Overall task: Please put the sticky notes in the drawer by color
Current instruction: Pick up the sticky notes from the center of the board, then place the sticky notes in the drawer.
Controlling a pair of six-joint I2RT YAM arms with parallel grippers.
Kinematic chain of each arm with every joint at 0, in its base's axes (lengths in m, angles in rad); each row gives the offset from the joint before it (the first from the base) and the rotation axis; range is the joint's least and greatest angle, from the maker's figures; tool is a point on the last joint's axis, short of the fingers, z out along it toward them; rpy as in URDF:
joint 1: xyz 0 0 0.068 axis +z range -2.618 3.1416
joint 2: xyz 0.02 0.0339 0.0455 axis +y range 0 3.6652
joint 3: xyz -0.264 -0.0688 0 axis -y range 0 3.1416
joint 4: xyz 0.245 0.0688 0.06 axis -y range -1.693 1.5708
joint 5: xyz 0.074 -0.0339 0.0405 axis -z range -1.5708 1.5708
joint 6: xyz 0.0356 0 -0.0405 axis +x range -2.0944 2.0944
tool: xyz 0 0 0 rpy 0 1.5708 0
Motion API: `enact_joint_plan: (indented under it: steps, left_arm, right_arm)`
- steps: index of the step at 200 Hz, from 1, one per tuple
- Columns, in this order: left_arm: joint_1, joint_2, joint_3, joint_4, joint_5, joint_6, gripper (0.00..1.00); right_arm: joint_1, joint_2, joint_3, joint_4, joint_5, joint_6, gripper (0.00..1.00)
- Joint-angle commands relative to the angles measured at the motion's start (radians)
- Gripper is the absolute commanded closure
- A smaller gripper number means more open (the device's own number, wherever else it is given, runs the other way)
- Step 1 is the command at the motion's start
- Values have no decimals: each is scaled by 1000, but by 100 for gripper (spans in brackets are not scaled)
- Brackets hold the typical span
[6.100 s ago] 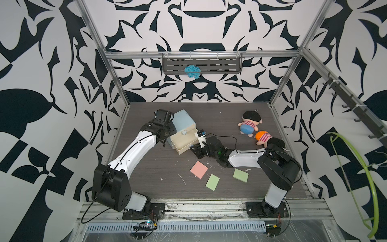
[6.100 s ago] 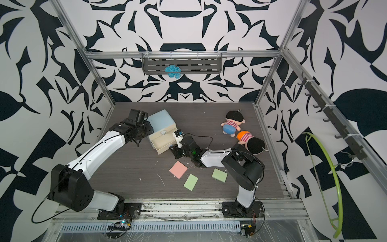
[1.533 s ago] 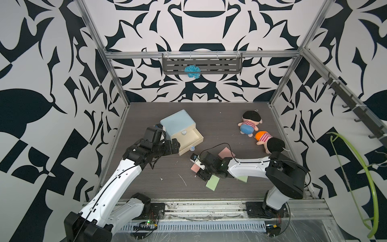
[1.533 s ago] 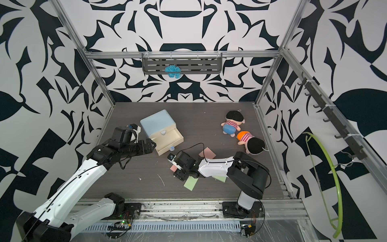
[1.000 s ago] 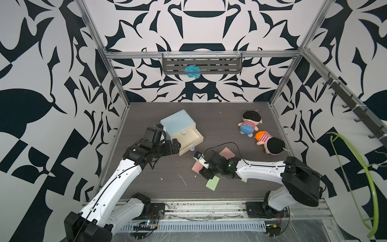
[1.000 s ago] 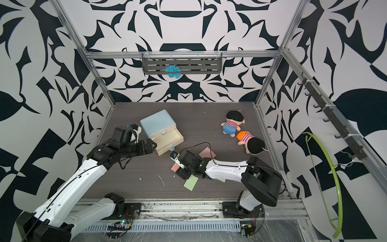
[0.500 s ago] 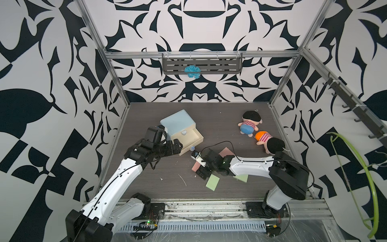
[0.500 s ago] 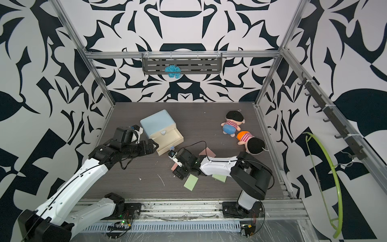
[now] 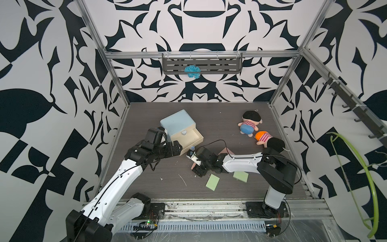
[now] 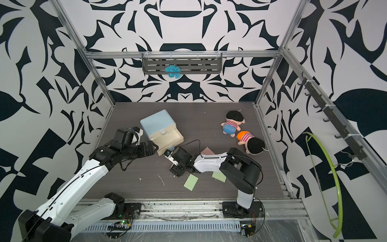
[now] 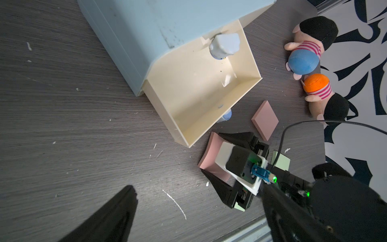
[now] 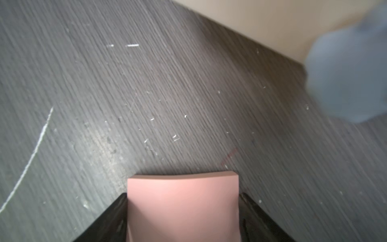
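Nearest the robot's bases, two green pads (image 9: 212, 181) (image 9: 240, 176) lie flat on the desk (image 9: 159, 167), a little apart, and nothing grips them.

Just beyond them the right tool (image 12: 182, 196) is closed across a pink pad (image 11: 210, 153). A finger presses on each of two opposite edges, and the pad bows slightly between them. I cannot tell whether the pad is clear of the desk.

The coming move turns on what lies straight ahead. The open drawer (image 11: 219, 113) sits just past the pad's free edge, farther from the bases and toward the robot's left. Its front wall and blue knob (image 12: 345, 79) stand between the pad and the empty space inside. The drawer is pulled out on a diagonal, with its front corner closest to the pad. My judgement is that the pad must rise over that wall and then travel a short way forward.

The right arm is the nearer one and already has the pad. The left tool (image 9: 175, 147) hangs spread wide and empty, just beside the drawer's other corner and near the side of the chest (image 9: 177, 121).

A second pink pad (image 11: 265, 120) lies flat on the desk behind the right arm. Farther still, two dolls (image 9: 250, 123) (image 9: 268, 140) lie by the right wall, well away from the work.
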Motion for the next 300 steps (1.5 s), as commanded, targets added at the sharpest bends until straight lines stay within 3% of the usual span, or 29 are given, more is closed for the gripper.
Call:
enact_joint_plan:
  steps: [1,92,147,217,300]
  left_arm:
    - [1,-11,-10,-2,-3,18,1]
    - [1,-13,-17,6,18,16,1]
    - [1,-20,-27,32,26,18,1]
    - [1,-104,-56,72,14,50,1]
    - [1,-106,-83,93,28,39,1]
  right_arm:
    - [-2,-24,6,-28,10,-12,23]
    - [-9,-203,-51,-12,8,35,24]
    - [-86,-322,-13,4,-17,96,24]
    - [-163,-167,229,54,39,159,25]
    - [-186,-5,271,363,17,189,26]
